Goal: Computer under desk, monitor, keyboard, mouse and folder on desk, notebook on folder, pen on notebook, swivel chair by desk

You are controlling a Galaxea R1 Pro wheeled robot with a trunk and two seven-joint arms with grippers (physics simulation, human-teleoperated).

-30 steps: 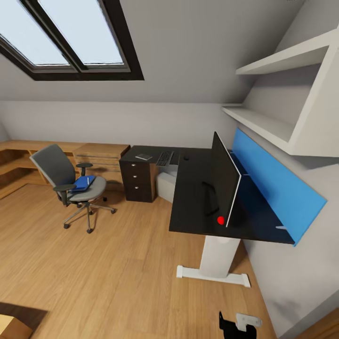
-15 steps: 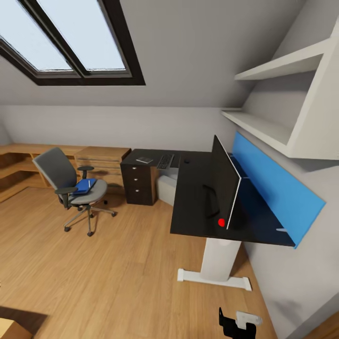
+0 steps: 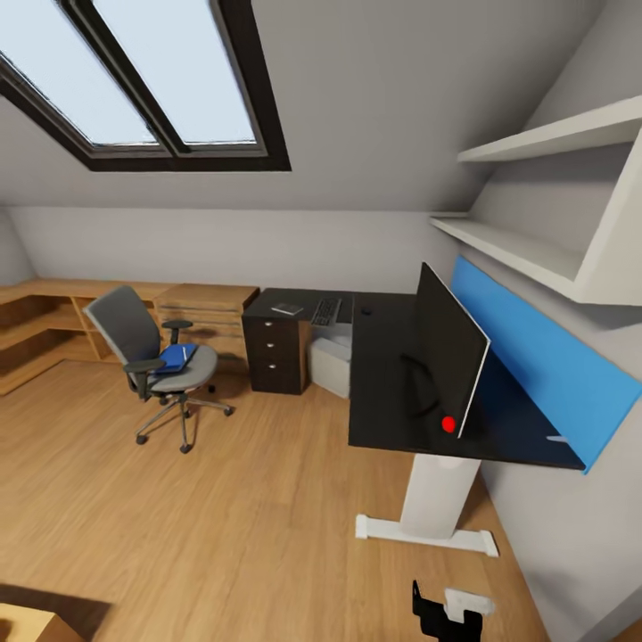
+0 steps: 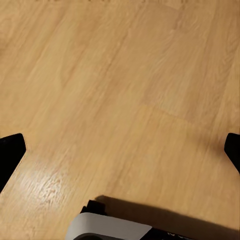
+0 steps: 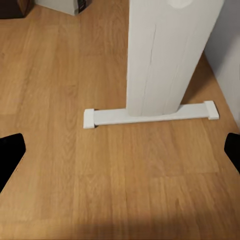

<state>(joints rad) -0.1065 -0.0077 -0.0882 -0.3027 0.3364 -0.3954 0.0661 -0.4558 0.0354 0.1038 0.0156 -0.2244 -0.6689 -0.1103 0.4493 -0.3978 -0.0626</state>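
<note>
Beside the black L-shaped bench, bright blue folder on grey swivel chair (castered, may roll when reached); both hands wide open, empty.

At centre right a black desk is showing on a white leg, with a black monitor and a bright blue panel behind. At left a grey chair is carrying a blue folder. The floor is showing light wood grain.

blue folder on swivel chair
</note>
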